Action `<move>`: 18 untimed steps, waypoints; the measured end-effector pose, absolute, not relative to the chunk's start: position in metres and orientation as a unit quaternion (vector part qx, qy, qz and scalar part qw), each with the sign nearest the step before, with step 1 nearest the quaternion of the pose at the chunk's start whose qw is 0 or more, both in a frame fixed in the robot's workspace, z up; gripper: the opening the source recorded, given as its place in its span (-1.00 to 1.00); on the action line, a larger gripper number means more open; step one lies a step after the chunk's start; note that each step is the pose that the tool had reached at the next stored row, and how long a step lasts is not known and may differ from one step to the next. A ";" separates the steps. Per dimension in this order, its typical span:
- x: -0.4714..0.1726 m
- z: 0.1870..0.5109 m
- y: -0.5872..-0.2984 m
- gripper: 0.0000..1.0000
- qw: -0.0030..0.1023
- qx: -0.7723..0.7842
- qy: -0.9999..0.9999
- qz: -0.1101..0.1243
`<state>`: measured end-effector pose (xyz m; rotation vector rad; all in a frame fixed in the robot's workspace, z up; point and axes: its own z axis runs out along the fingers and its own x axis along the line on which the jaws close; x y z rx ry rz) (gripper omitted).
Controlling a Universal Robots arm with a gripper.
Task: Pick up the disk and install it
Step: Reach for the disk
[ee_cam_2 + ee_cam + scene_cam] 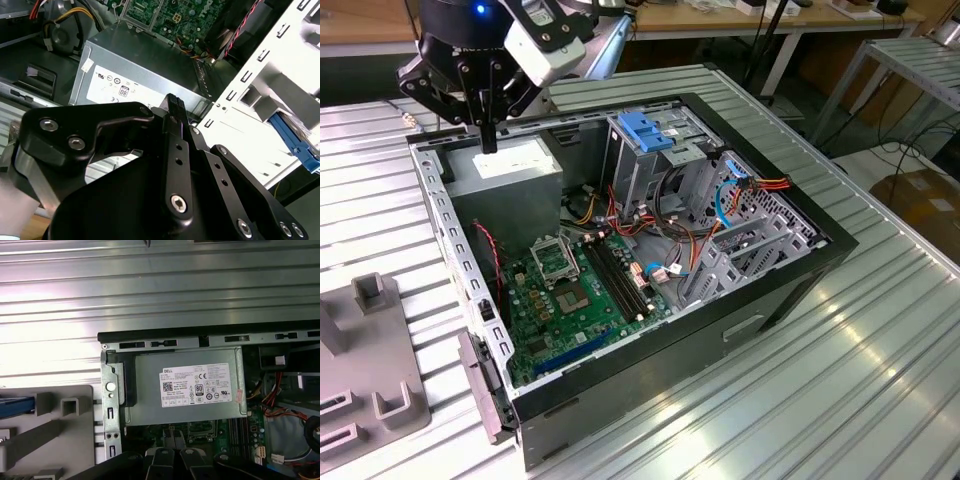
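My gripper (488, 135) hangs over the far corner of the open computer case (790, 290), on the exterior view's left. It is just above the grey power-supply box (515, 170) with its white sticker. Its fingers (175, 107) are pressed together and shut on nothing, and the fingertips (172, 440) point at the box's top, by its white sticker. A blue plastic strip (17, 407) lies on the grey fixture (60, 430) beside the case, and it also appears as a blue strip (295, 142) in the second wrist view. I cannot tell whether it belongs to the disk.
Inside the case are a green motherboard (570, 290), loose coloured cables (740, 195) and a metal drive cage with a blue plastic top (645, 130). The case stands on a ribbed metal table (880, 370). The grey fixture (370, 380) with upright posts stands at the exterior view's left.
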<state>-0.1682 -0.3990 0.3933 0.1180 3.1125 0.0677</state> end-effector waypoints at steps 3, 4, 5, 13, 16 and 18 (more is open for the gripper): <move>-0.171 0.393 -0.399 -0.80 0.013 0.038 0.999 0.022; -0.172 0.393 -0.399 -0.80 0.013 0.038 0.999 0.022; -0.172 0.393 -0.399 -0.80 0.013 0.038 0.999 0.022; -0.179 0.393 -0.399 -0.80 0.013 0.038 0.999 0.022; -0.181 0.393 -0.399 -0.80 0.013 0.038 0.999 0.022; -0.183 0.393 -0.399 -0.80 0.013 0.038 0.999 0.022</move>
